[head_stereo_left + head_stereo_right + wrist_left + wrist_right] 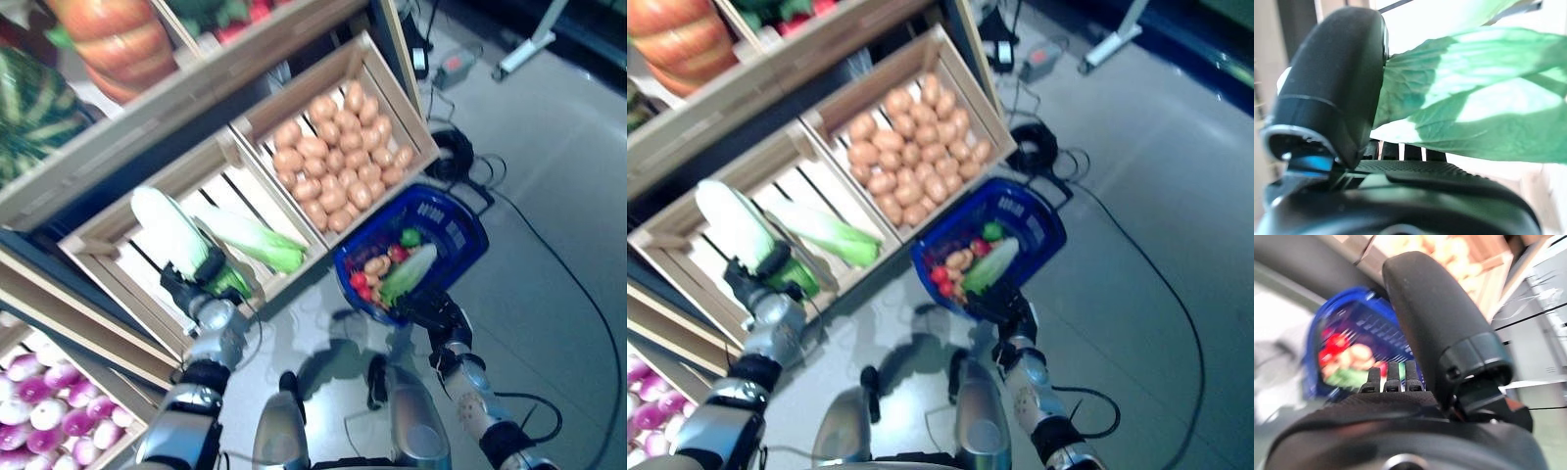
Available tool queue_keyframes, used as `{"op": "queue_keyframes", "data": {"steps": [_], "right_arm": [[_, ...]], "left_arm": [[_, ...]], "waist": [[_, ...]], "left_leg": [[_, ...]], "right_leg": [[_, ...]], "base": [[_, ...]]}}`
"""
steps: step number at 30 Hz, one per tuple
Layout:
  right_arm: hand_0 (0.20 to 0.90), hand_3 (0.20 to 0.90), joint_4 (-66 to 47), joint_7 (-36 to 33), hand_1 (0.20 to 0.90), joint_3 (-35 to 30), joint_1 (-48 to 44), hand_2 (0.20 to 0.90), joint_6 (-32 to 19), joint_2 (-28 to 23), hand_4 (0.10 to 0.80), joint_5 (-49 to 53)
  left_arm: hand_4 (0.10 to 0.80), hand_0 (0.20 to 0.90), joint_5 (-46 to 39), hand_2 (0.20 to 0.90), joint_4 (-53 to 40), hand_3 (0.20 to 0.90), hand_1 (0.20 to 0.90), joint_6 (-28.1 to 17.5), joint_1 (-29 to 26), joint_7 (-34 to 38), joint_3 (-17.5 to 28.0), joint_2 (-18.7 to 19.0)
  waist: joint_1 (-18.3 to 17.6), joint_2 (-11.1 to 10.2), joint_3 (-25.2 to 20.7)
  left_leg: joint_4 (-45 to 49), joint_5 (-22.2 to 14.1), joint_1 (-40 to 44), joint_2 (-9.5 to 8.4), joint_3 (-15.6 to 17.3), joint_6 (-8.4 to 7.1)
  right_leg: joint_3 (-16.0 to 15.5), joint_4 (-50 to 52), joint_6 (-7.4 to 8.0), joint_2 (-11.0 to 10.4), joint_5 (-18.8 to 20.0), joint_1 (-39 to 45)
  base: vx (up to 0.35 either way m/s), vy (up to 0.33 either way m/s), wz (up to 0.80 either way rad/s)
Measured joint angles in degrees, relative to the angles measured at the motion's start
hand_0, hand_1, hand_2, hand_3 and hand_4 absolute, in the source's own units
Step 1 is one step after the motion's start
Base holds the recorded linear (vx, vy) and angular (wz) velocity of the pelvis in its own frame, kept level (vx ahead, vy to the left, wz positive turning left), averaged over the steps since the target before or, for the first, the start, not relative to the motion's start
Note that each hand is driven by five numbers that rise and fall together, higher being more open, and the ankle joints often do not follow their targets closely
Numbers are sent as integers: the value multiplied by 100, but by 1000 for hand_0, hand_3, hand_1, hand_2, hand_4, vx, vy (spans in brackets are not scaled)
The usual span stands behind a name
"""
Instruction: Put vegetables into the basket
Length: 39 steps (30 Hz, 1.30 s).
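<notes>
Two hands, one at the crate, one at the basket.
Left hand (196,277) grips a cabbage (1474,103), leaf visible also in its wrist view; right hand (431,311) hangs relaxed beside the blue basket (460,227).

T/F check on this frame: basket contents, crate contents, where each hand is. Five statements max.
1. The blue basket is empty. False: it holds a cabbage and small vegetables.
2. Potatoes fill the crate next to the basket. True.
3. The left hand is at the cabbage crate, by green leaves. True.
4. The right hand is inside the potato crate. False: it is at the basket's near rim.
</notes>
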Motion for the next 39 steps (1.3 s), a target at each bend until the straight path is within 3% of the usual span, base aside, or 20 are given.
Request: {"op": "queue_keyframes", "data": {"steps": [4, 7, 11, 18, 22, 30, 39], "right_arm": [[900, 900, -26, -29, 900, -160, 377, 900, -16, 127, 800, -1], [900, 900, -31, -23, 900, -168, 497, 900, -19, 145, 800, 2], [900, 900, -263, 72, 900, -245, 499, 900, -40, 152, 800, 5], [900, 900, -740, 1086, 900, -369, 344, 900, -149, 161, 800, 272], [900, 900, -863, 1501, 900, -380, 148, 900, -150, 145, 800, 452], [900, 900, -1623, 2141, 900, -557, -129, 900, -142, 7, 800, 452], [900, 900, -1895, 2676, 900, -560, -807, 900, 201, 19, 800, 1164]], "left_arm": [[400, 300, 667, 300, -521, 300, 300, -69, 721, 112, -125, -261], [400, 300, 1291, 300, -877, 300, 300, -171, 965, 146, -149, -242], [400, 300, 2039, 300, -1525, 300, 300, -215, 1096, 138, -161, -90], [400, 300, 3138, 300, -2222, 300, 300, -207, 1101, -451, -382, 465], [400, 300, 3617, 300, -2258, 300, 300, -217, 1101, -741, -494, 541], [400, 300, 4375, 300, -2260, 300, 300, -272, 1101, -1207, -672, 765], [400, 300, 5136, 300, -2268, 300, 300, -739, 1093, -1379, -1024, 1009]], "waist": [[50, 110, -628], [162, 89, -886], [192, 86, -1045], [359, -15, -1430], [419, -102, -1540], [456, -215, -1588], [471, -325, -1646]], "left_leg": [[-703, 236, 499, -57, -16, 69], [-1000, 321, 745, -98, -20, 130], [-1292, 455, 879, -148, -106, 229], [-1852, 653, 1242, -262, -139, 372], [-2039, 730, 1363, -334, -153, 399], [-2042, 739, 1362, -327, -163, 384], [-2042, 740, 1380, -332, -173, 383]], "right_leg": [[-137, -551, 152, 6, 114, 505], [-179, -919, 256, 8, 244, 815], [-293, -1500, 380, 14, 532, 1147], [-331, -2873, 560, 89, 1169, 1919], [-330, -3418, 607, 91, 1444, 2211], [-335, -3418, 603, 105, 1447, 2220], [-332, -3418, 602, 106, 1448, 2239]], "base": [[132, -56, 17], [83, -69, 12], [59, -59, 16], [45, -54, 8], [29, -58, 4], [18, -39, 1], [24, -11, 1]]}}
